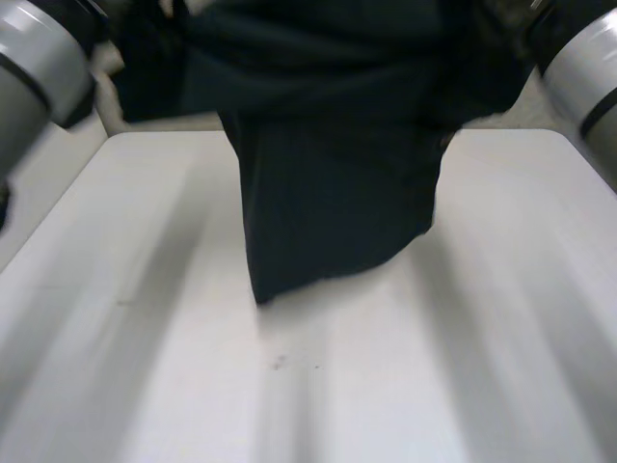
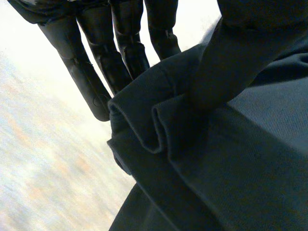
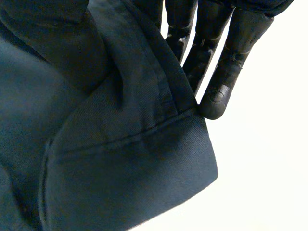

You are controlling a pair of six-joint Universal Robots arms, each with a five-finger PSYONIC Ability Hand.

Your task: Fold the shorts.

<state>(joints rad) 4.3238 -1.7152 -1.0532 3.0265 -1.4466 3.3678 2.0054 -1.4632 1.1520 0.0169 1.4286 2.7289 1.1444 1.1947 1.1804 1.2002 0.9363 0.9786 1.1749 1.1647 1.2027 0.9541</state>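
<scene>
The dark navy shorts (image 1: 328, 193) hang lifted over the white table (image 1: 135, 347), their lower edge just above or touching its middle. In the left wrist view my left hand (image 2: 120, 43) pinches a bunched, folded edge of the shorts (image 2: 231, 168) between its straight fingers and its thumb (image 2: 231, 62). My right hand (image 3: 226, 57) holds a hemmed corner of the shorts (image 3: 120, 168) in the right wrist view, with the thumb (image 3: 57, 48) pressing the cloth against the fingers.
My left arm (image 1: 39, 77) and right arm (image 1: 588, 77) are raised at the two far corners of the table. Bare white table lies in front of and on both sides of the hanging cloth.
</scene>
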